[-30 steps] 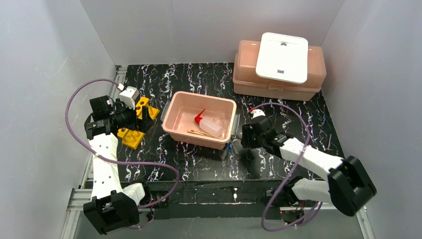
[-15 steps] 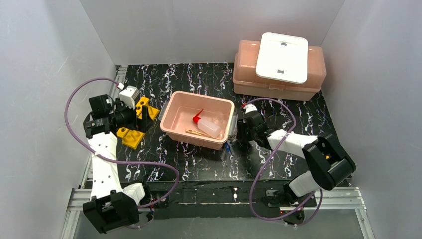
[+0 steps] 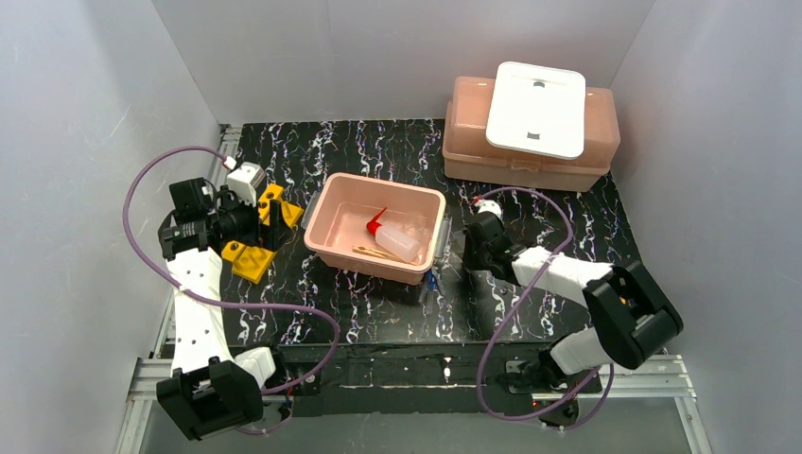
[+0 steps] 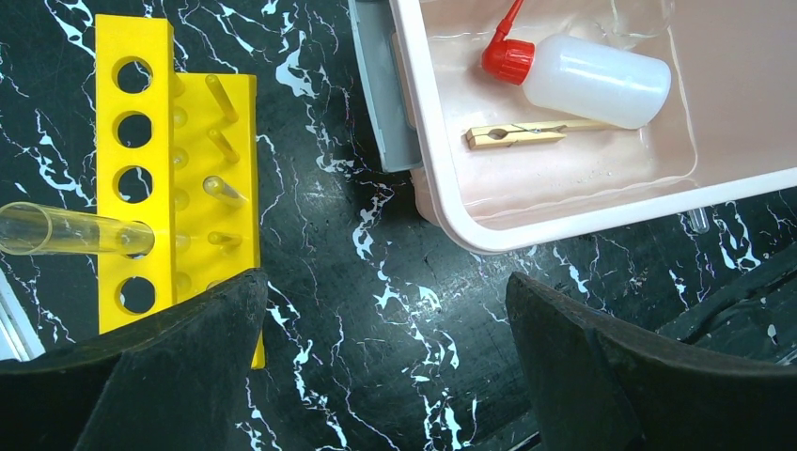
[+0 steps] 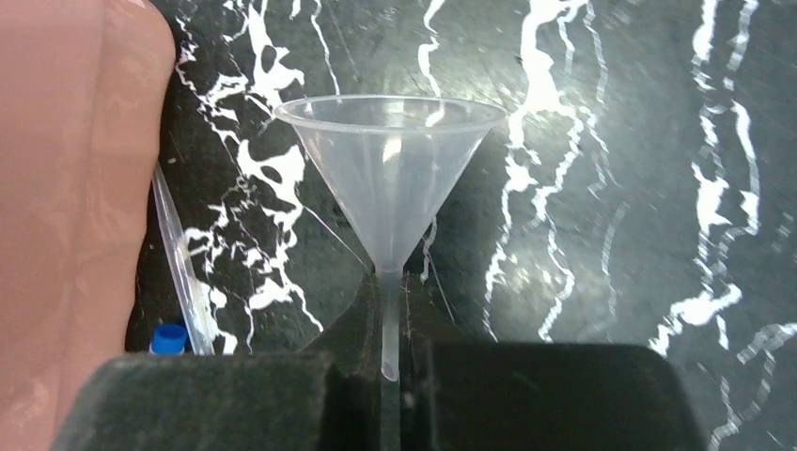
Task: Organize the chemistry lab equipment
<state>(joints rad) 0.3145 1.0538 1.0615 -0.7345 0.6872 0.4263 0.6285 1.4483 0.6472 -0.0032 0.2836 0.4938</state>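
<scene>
Top view: the left gripper gapes over the yellow holed rack; the right gripper sits beside the glossy pink tub. Left wrist: a clear glass tube lies through one round hole. Right wrist: the jaws pinch a translucent conical funnel by its thin stem.

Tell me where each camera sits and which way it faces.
Top: fixed above and behind, looking down on the table; left arm and right arm show.
Left wrist: looks down on yellow rack and pink tub; open left tool frames it.
Right wrist: low beside the tub, facing a funnel pinched in the shut right tool.
Shared: top and left wrist both show the squeeze bottle.
</scene>
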